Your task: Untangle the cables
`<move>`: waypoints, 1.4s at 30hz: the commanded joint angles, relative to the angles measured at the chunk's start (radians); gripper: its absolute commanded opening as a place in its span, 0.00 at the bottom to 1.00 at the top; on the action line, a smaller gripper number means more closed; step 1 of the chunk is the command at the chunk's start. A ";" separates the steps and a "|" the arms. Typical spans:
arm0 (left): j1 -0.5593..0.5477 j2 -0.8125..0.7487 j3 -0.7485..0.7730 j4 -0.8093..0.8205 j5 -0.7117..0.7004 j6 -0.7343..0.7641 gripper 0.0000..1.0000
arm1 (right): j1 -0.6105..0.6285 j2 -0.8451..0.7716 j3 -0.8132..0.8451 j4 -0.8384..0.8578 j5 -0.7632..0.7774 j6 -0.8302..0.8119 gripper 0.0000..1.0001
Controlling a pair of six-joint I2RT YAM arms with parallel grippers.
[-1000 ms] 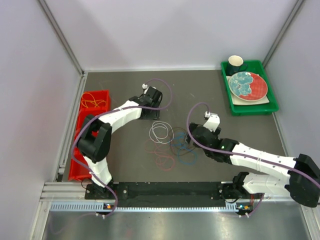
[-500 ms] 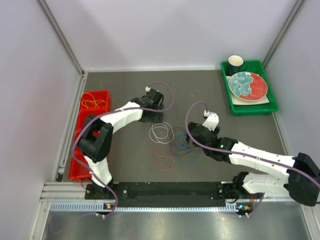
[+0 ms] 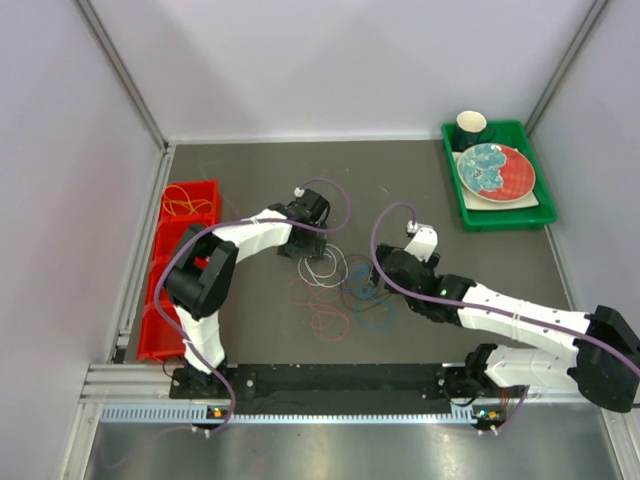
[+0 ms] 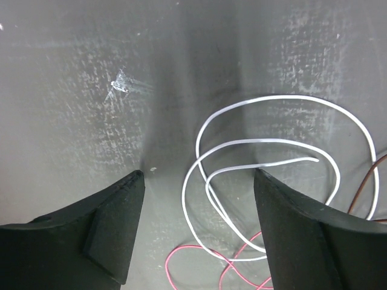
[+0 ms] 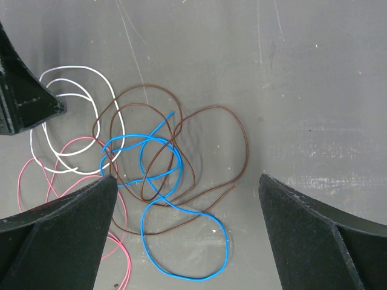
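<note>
The cables lie in a loose heap mid-table: white cable (image 3: 322, 266), pink cable (image 3: 325, 318), blue cable (image 3: 378, 318) and dark brown cable (image 3: 356, 290). My left gripper (image 3: 298, 245) hangs open over the white cable's (image 4: 266, 145) left edge; a loop of it and the pink cable (image 4: 193, 246) lie between the fingers, untouched. My right gripper (image 5: 188, 177) is open above the blue cable (image 5: 227, 240), which is threaded through the brown cable (image 5: 247, 145). White (image 5: 66, 66) and pink (image 5: 126, 257) loops overlap at the left. An orange-yellow cable (image 3: 185, 205) lies in the red bin.
Red bins (image 3: 215, 200) line the left edge of the table. A green tray (image 3: 500, 215) at the back right holds a plate (image 3: 495, 170) and a dark cup (image 3: 471, 125). The left gripper's finger (image 5: 24, 96) shows in the right wrist view.
My left gripper has come nearer and slightly right, down over the white cable, and its jaws have opened wider. The right arm has barely moved.
</note>
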 commanded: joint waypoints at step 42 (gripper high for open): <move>0.025 -0.346 0.505 -0.390 -0.300 0.069 0.00 | -0.003 0.003 0.047 0.016 -0.003 -0.008 0.99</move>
